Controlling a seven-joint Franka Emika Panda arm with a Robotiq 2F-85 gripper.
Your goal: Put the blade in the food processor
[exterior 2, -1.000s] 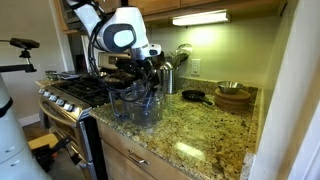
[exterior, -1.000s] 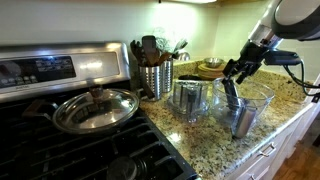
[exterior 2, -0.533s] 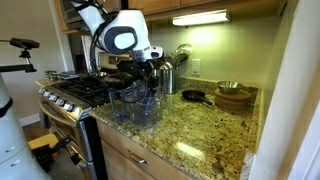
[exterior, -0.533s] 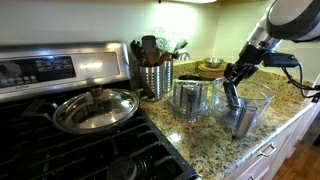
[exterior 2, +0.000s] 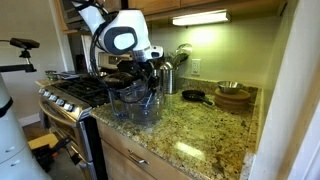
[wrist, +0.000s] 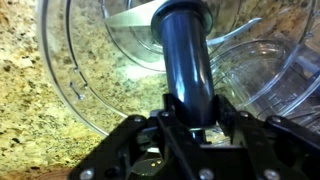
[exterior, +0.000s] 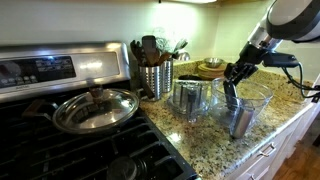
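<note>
A lidded pan [exterior: 95, 110] sits on the stove [exterior: 30, 70] at the left, with a steel utensil crock [exterior: 155, 78] behind it, nearer the middle. Farther right, the gripper [exterior: 232, 80] is clamped narrowly on the dark shaft of the blade [wrist: 188, 60]. It holds the blade upright within the rim of the clear food processor bowl [exterior: 256, 98] on the granite counter [exterior: 205, 140].

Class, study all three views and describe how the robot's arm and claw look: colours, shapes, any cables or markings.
The arm is made of smooth, rounded white shells, with a dark circular cap at one joint. The claw is black, with jointed fingers that show pivots and screws. What looks like a dark cable runs near the wrist. No markings are legible.
</note>
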